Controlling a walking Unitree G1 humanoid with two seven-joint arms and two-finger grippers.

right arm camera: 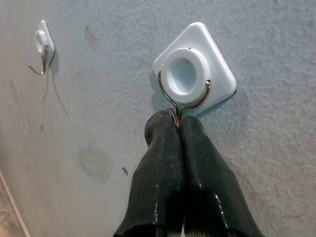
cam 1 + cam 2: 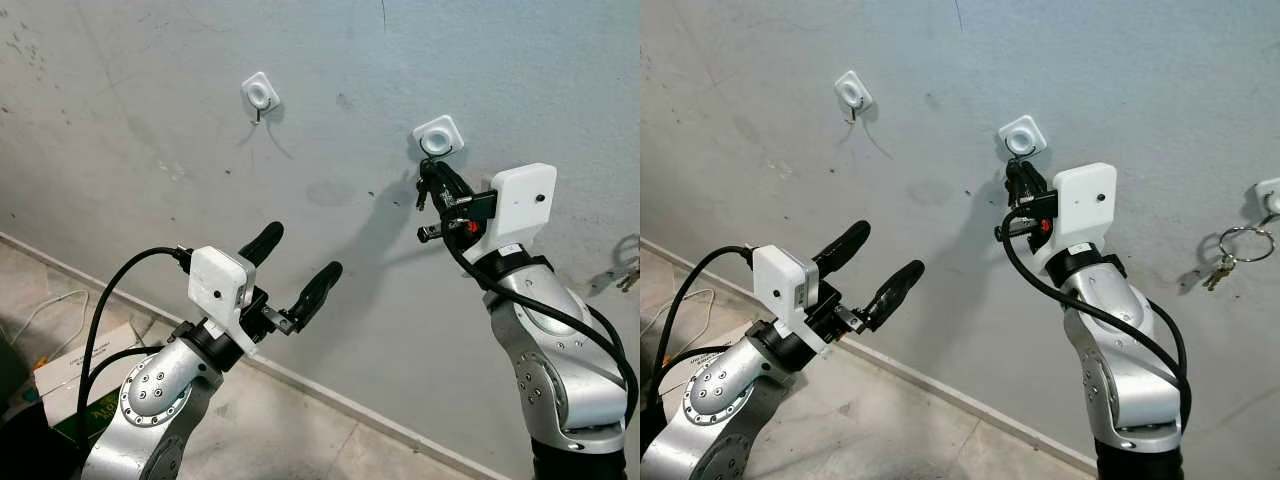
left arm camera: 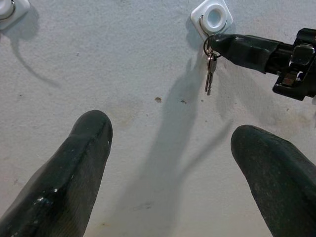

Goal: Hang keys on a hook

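Three white hooks are stuck on the grey wall. My right gripper (image 2: 432,168) is raised to the middle hook (image 2: 438,135), its fingers (image 1: 173,163) pressed shut with their tips right under the hook's wire. A small bunch of keys (image 3: 210,74) dangles from a ring (image 3: 208,47) at those fingertips, touching the hook's lower end. I cannot tell whether the ring sits over the wire. My left gripper (image 2: 300,255) is open and empty, held lower and to the left, pointing at the wall. The left hook (image 2: 260,95) is bare.
A third hook (image 2: 1270,192) at the far right carries another ring with keys (image 2: 1238,248). A baseboard (image 2: 330,400) runs along the foot of the wall. A cardboard box (image 2: 70,380) and a white cable (image 2: 40,305) lie on the floor at lower left.
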